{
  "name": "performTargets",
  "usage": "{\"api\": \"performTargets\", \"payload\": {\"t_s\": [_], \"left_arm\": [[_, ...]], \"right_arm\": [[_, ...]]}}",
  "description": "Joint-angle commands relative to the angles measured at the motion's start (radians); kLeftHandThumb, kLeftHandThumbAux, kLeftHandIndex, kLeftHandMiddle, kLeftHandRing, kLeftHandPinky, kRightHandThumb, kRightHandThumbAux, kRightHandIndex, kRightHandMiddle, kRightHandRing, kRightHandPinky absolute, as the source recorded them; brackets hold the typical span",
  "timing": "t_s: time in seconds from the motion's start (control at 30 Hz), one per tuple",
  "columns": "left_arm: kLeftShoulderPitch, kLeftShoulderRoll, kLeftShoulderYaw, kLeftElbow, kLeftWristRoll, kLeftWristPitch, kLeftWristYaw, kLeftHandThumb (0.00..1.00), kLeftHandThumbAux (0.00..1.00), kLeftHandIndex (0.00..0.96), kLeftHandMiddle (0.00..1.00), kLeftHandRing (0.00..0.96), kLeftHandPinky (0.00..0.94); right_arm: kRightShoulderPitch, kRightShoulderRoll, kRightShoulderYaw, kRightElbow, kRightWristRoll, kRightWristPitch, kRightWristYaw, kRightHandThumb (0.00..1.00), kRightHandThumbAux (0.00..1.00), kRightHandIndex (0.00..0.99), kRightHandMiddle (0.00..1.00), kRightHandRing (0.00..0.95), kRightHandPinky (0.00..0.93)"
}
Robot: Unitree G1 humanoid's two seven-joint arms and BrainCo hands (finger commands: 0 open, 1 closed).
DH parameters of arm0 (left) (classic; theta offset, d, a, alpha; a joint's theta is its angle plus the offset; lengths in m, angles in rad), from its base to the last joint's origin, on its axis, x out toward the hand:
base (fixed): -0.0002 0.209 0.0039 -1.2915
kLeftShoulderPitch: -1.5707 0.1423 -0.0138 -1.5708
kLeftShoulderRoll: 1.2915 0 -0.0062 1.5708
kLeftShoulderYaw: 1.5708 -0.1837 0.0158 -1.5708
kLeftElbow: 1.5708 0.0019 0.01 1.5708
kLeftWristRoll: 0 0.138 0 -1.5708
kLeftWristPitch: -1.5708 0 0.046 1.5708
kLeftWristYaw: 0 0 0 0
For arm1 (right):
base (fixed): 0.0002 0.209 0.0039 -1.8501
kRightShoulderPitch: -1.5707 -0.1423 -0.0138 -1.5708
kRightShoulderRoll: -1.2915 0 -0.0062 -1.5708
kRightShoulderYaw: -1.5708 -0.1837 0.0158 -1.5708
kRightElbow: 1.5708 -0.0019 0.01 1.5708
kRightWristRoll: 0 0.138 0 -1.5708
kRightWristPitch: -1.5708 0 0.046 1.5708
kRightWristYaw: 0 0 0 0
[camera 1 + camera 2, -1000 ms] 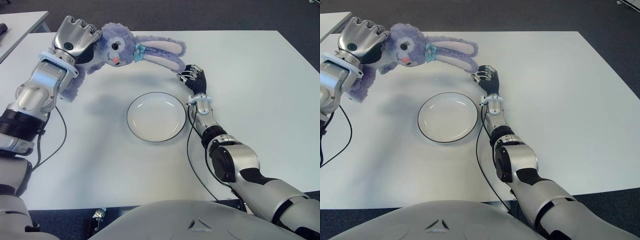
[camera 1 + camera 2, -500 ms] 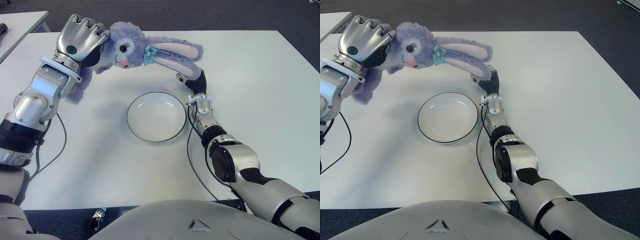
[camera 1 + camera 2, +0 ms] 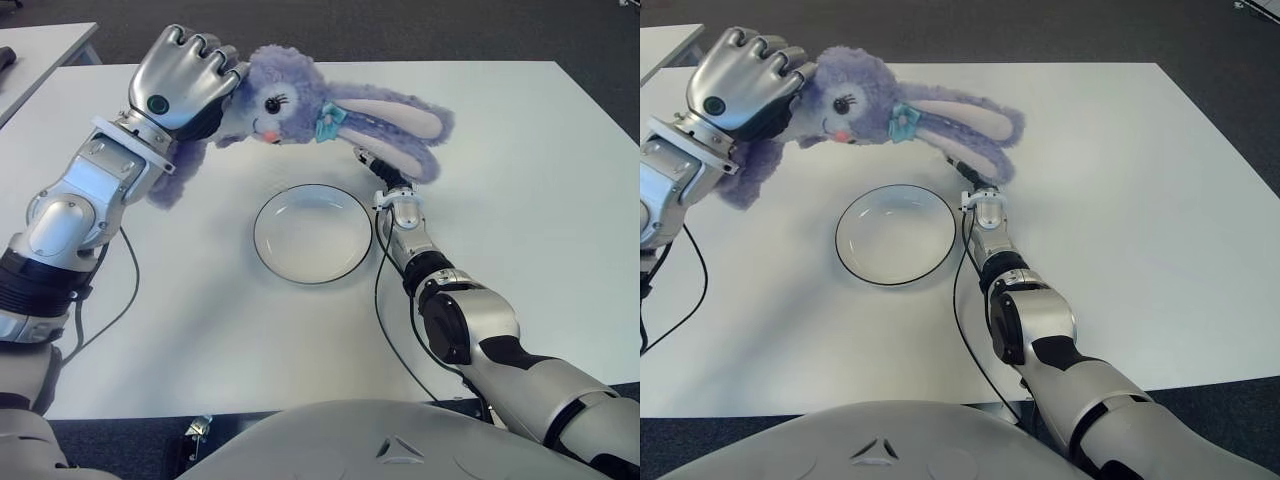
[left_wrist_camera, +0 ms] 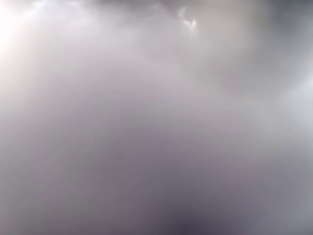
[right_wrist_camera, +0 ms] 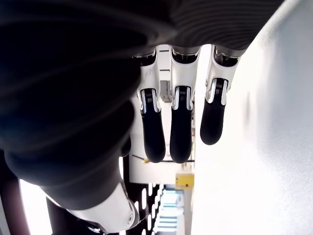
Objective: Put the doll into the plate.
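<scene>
Doll (image 3: 290, 100): purple plush rabbit, gripped by the left hand (image 3: 185, 80), held above the table (image 3: 520, 150) behind the plate (image 3: 313, 233). Right hand (image 5: 178, 122): fingers extended, apparently holding nothing, shown beside the plate under the doll's ears.

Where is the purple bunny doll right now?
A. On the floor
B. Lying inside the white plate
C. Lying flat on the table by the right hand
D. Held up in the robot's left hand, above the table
D: the left hand grips the purple bunny doll by its body, in the air behind the empty plate.
</scene>
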Motion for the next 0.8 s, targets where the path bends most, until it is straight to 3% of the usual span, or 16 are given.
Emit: {"api": "performTargets", "payload": {"t_s": [0.03, 0.33, 0.8], "left_arm": [[0.022, -0.011, 0.026, -0.034, 0.007, -0.041, 0.01, 0.852, 0.667, 0.4, 0.543, 0.817, 0.822], [0.007, -0.02, 0.042, -0.04, -0.006, -0.097, 0.025, 0.853, 0.667, 0.4, 0.542, 0.818, 0.82], [-0.038, -0.112, 0.019, -0.032, -0.014, -0.159, 0.01, 0.852, 0.667, 0.399, 0.543, 0.817, 0.827]], "right_arm": [[0.199, 0.059, -0.008, 0.144, 0.002, 0.135, 0.008, 0.275, 0.917, 0.35, 0.367, 0.358, 0.314], [0.197, 0.062, -0.009, 0.144, 0.002, 0.133, 0.002, 0.265, 0.908, 0.349, 0.37, 0.36, 0.313], [0.2, 0.059, -0.005, 0.144, -0.003, 0.125, -0.001, 0.309, 0.905, 0.361, 0.376, 0.367, 0.336]]}}
